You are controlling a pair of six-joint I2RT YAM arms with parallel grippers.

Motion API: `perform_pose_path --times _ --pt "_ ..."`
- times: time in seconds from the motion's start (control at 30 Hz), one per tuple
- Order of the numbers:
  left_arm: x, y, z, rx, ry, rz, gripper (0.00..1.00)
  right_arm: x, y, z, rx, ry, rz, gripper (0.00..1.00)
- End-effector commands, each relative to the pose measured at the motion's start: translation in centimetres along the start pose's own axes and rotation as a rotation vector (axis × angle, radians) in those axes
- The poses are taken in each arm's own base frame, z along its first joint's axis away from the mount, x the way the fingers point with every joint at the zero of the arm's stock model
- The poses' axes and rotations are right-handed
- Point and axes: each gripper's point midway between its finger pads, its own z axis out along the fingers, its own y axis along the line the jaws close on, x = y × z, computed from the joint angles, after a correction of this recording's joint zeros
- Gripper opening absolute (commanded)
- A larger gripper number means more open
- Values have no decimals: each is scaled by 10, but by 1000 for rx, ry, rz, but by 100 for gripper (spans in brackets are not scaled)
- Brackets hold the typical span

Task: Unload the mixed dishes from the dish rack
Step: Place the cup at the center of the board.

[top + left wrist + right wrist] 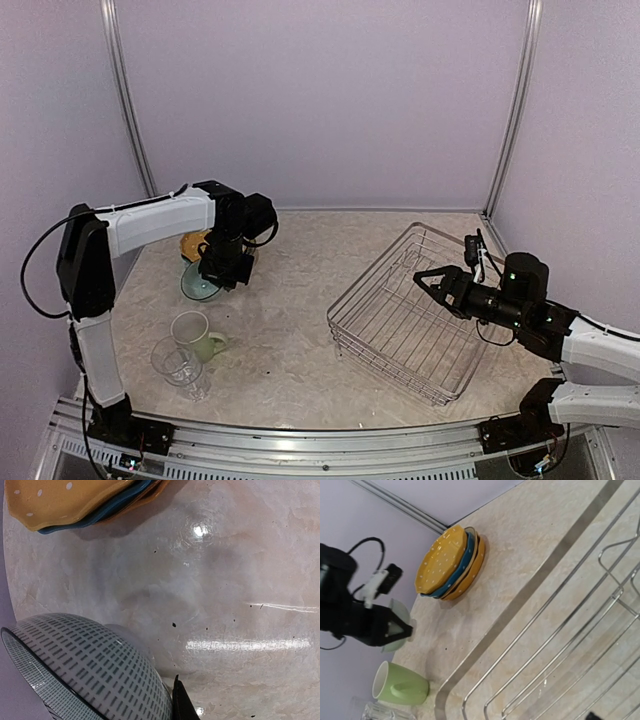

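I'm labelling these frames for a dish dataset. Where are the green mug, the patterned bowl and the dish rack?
green mug (406,692): right wrist view, on its outer side wall.
patterned bowl (95,675): left wrist view, on its dashed outer wall.
dish rack (405,320): top external view, on its wire floor.

Soft, even overhead light — white glare spots and streaks on glossy table (240,644); shadows faint; all views reasonably sharp.

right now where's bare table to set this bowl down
Free: the wide middle of the table, between the green mug and the dish rack, and the far strip along the back wall. Crowded: the left side, where plate stack, patterned bowl, mug and clear glass cluster.
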Motion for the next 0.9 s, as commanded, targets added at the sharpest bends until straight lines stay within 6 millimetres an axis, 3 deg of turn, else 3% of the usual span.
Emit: perform_pose_path --times 0.0,0.33,0.67,0.73,0.87 --pt "-2 9 20 -97 6 11 0 -12 7 -3 -11 -34 -10 88" --pt "15 4 57 -148 87 14 0 -10 5 0 -7 -26 -10 89" --pt "27 2 80 -176 134 17 0 -8 2 -3 -4 -29 -4 89" --pt "30 3 82 -181 143 13 4 -7 2 -4 -1 -32 -4 89" --pt "33 4 83 -184 148 7 22 -7 1 -4 -2 -32 -3 89"
